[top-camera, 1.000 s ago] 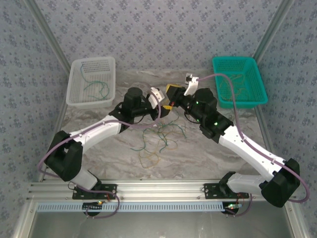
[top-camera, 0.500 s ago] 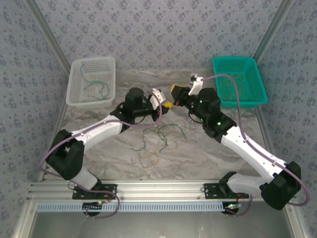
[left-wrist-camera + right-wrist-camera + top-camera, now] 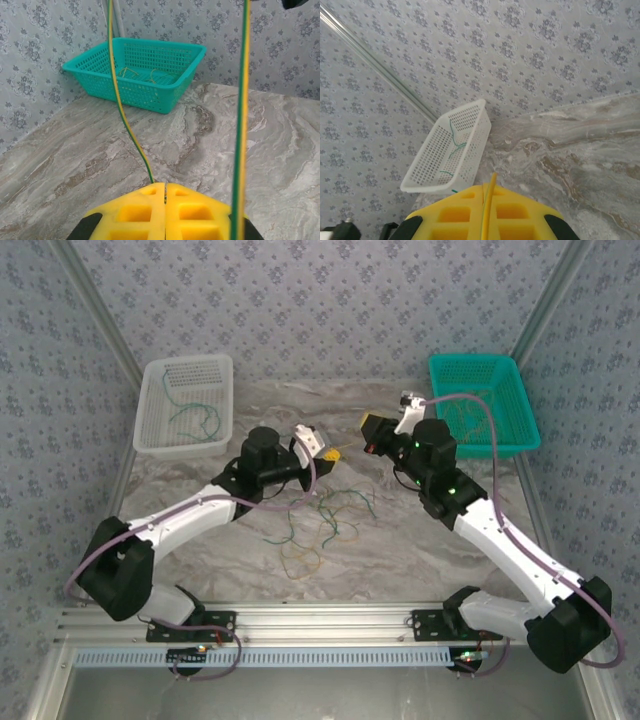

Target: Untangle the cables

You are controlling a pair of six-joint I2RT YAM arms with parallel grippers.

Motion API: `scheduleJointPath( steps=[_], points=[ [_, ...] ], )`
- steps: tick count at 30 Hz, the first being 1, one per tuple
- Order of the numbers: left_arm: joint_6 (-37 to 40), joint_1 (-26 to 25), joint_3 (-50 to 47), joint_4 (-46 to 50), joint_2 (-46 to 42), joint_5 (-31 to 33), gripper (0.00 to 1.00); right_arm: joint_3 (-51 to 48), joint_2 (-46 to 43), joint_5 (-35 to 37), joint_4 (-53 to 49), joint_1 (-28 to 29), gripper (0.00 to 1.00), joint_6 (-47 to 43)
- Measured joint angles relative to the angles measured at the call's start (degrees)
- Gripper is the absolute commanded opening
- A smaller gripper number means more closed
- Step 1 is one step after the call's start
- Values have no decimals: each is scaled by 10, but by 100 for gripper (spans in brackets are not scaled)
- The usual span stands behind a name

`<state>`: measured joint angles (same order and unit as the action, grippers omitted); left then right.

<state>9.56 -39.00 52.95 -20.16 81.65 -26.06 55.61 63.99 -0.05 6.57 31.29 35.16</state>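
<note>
Since separating likely needed tension, the left gripper [image 3: 165, 192] and right gripper [image 3: 482, 200], between the white and teal baskets [image 3: 470, 359], were each clamped shut on 1 strand [image 3: 121, 115] raised above the cables [image 3: 325, 520] heaped on the table.

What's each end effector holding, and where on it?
Left end effector: green-yellow cable, clamped; which stretch, cannot tell. Right end effector: yellow cable, near its end, short tip protruding.

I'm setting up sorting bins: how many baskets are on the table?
2. A white basket sits at the back left corner, and a teal basket sits at the back right corner. None seems to be hidden behind the arms.
</note>
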Motion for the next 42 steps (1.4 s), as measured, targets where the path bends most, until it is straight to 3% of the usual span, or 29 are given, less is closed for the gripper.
scheduleJointPath(
  steps=[27, 42],
  points=[
    [-9, 15, -88, -45, -76, 36, 0, -64, -137, -100, -110, -166, 0, 65],
    [-11, 18, -101, -56, -92, 45, 0, -78, -145, -170, -123, -223, 0, 101]
  ],
)
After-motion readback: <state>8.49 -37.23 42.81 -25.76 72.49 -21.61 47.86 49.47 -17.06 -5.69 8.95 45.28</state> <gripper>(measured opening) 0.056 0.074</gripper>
